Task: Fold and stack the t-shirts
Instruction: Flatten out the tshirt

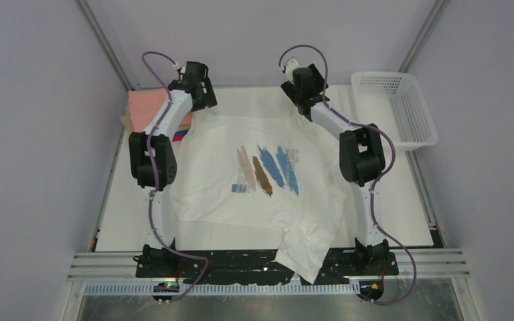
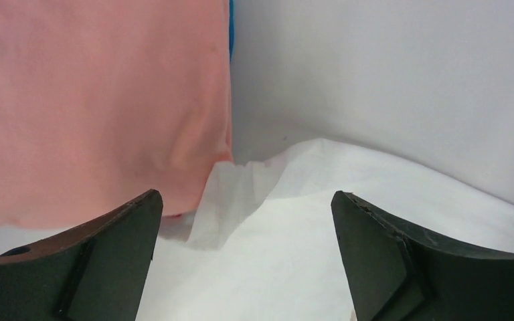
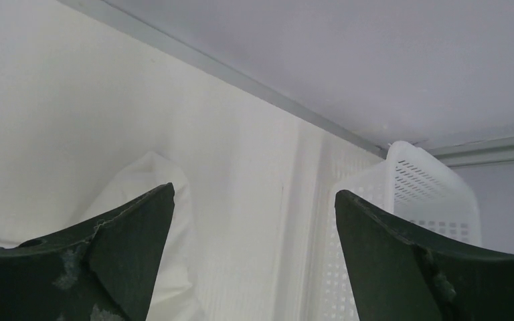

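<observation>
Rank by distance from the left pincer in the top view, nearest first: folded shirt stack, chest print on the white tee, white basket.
1. Folded shirt stack: just left of the left pincer, at the table's far-left corner.
2. Chest print: mid-table, on the spread white tee.
3. White basket: far-right corner, across the table.

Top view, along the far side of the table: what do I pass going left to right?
folded shirt stack → left hand → right hand → white basket
</observation>
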Motion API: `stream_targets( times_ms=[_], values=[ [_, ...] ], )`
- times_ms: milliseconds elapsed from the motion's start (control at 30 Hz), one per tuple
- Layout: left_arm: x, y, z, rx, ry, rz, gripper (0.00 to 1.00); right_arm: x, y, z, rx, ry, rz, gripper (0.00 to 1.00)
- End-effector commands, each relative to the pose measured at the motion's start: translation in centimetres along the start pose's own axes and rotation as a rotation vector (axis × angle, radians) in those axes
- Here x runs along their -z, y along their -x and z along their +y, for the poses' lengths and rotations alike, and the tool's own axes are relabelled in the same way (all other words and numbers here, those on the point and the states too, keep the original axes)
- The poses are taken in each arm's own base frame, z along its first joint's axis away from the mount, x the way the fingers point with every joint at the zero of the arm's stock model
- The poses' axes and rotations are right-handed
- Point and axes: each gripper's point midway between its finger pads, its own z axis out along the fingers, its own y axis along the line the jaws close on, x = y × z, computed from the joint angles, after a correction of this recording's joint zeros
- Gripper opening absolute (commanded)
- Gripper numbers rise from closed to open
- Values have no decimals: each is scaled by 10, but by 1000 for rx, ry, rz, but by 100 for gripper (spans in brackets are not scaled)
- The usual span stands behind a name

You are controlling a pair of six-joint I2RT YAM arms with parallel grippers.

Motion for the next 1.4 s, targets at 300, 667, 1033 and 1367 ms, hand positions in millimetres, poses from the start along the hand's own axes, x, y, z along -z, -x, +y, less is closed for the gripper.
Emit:
stream_targets(
  times_ms=[300,667,1033,1367],
  values=[
    [103,-44,-4,11,-176,-27,100,108,-12,-11,-548,303,205,95],
    [79,-110,-5,-11,-226,131,100,63,-48,33,-194,518,322,96],
    [60,-129,8,-30,-141,181,100,32,-63,46,8,565,278,90],
    [53,-135,14,-41,-99,200,100,15,-74,56,80,574,280,66]
  ],
)
